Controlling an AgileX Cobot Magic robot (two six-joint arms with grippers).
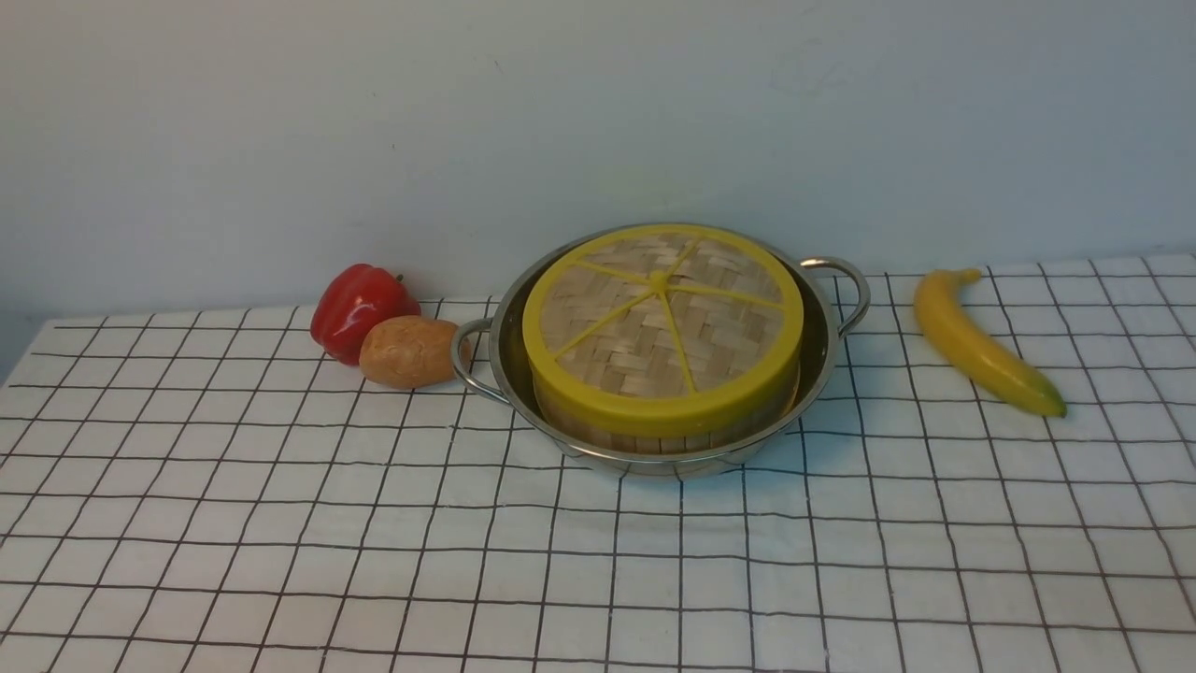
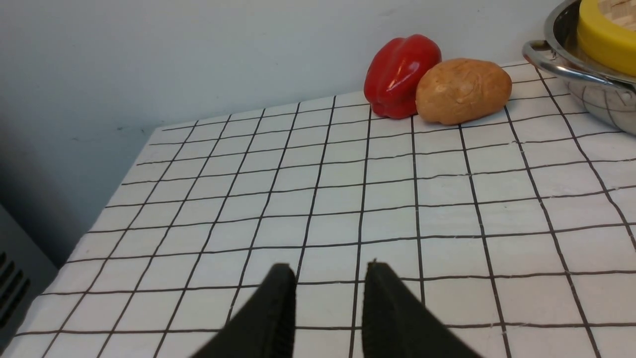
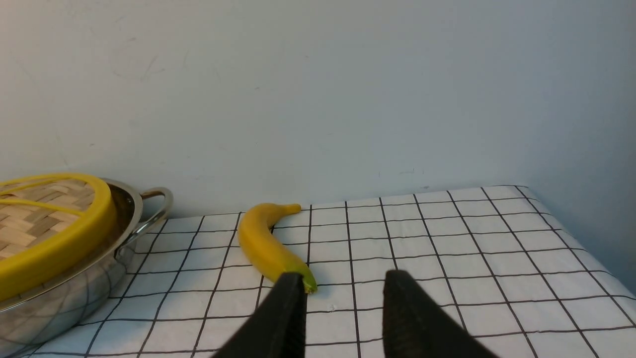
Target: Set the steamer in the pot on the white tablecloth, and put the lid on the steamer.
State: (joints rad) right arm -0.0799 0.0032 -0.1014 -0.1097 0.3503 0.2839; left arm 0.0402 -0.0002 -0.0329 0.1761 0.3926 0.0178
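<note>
The steel pot (image 1: pixel 832 327) stands on the white tablecloth (image 1: pixel 374 561) near the wall. The bamboo steamer (image 1: pixel 654 432) sits inside it, only its slatted side showing. The woven lid (image 1: pixel 659 327) with yellow rim and spokes lies on top of the steamer and hides its contents. Neither arm shows in the front view. My left gripper (image 2: pixel 329 272) is open and empty above the cloth, apart from the pot (image 2: pixel 591 84) and lid (image 2: pixel 603 37). My right gripper (image 3: pixel 343 281) is open and empty, apart from the pot (image 3: pixel 124 219) and lid (image 3: pixel 59 238).
A red pepper (image 1: pixel 357 308) and a potato (image 1: pixel 408 350) lie against the pot's left handle; both show in the left wrist view (image 2: pixel 401 74) (image 2: pixel 462 90). A banana (image 1: pixel 981 344) lies right of the pot, well beyond my right gripper's fingers (image 3: pixel 290 298). The cloth's side edges drop off.
</note>
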